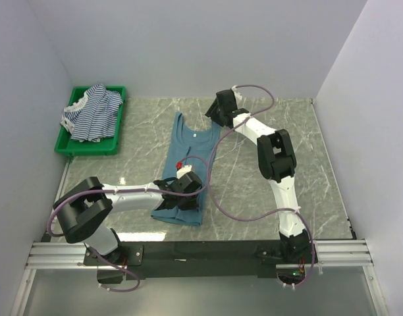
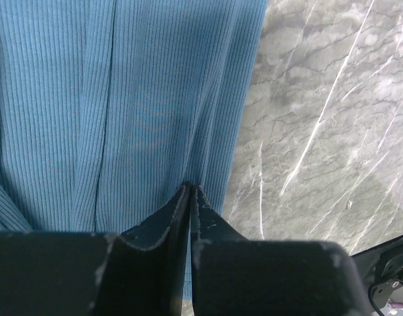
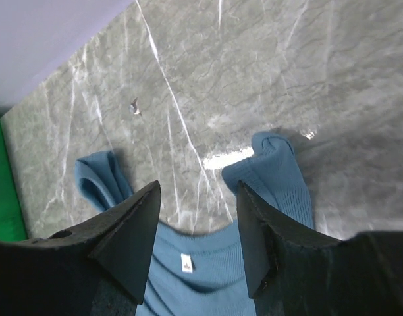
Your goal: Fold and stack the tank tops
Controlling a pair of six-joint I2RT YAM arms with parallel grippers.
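The plain teal-blue tank top (image 1: 188,158) lies flat and lengthwise in the middle of the table, straps toward the back. My left gripper (image 1: 190,197) is on its lower right part, shut on a pinch of the ribbed cloth (image 2: 122,99), with folds running into the fingertips (image 2: 189,186). My right gripper (image 1: 213,120) hovers open over the neckline and holds nothing. In the right wrist view it (image 3: 198,191) frames the collar with its white label (image 3: 186,263) and both straps. Striped tank tops (image 1: 93,112) lie heaped in a green bin; I cannot separate them.
The green bin (image 1: 63,141) stands at the back left by the left wall, and its edge shows in the right wrist view (image 3: 4,197). Grey marble tabletop (image 1: 283,120) surrounds the teal top. White walls close the back and both sides. Purple cables loop over the near middle.
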